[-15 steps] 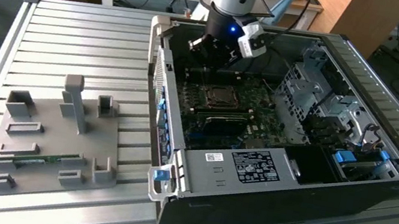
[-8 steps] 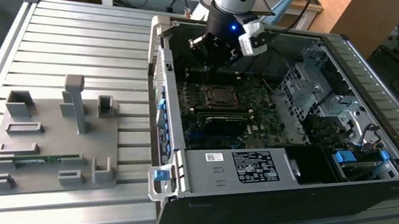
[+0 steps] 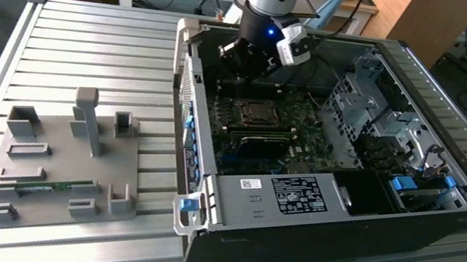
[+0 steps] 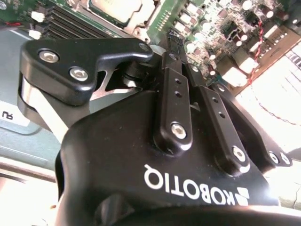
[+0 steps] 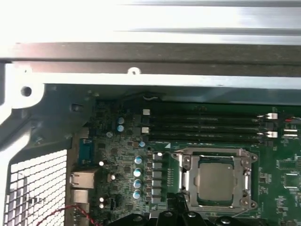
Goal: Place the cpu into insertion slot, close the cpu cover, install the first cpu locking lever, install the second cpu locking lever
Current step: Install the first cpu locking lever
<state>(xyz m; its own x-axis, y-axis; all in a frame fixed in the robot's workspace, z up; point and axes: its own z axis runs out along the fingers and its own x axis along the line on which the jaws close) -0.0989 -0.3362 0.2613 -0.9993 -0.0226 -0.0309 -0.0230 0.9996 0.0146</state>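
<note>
Arm: I reach down from above into the open computer case [image 3: 309, 250], with my wrist close to upright over the far part of the board.
Claw [image 3: 246, 69]: it hangs low inside the case, pointing down at the green circuit board [image 5: 287, 165]. It is fully shut, and I see nothing held in it.
Nearest thing: the insertion slot [image 3: 258, 112] – in the first wrist view my claw's dark edge sits just beside its rim. I cannot tell if they touch.
Cpu [image 5: 215, 178]: it lies flat in the insertion slot, pale face up.
Cpu cover [image 5: 244, 176]: the silver frame lies down around the cpu, whose face shows through the cut-out.
Memory slots [image 5: 207, 125]: long and black, they run alongside the slot on both sides.
Table [image 3: 95, 51]: slatted metal – it carries the case and, at the exterior view's left, a grey fixture plate [image 3: 54, 179], well apart from me.
</note>
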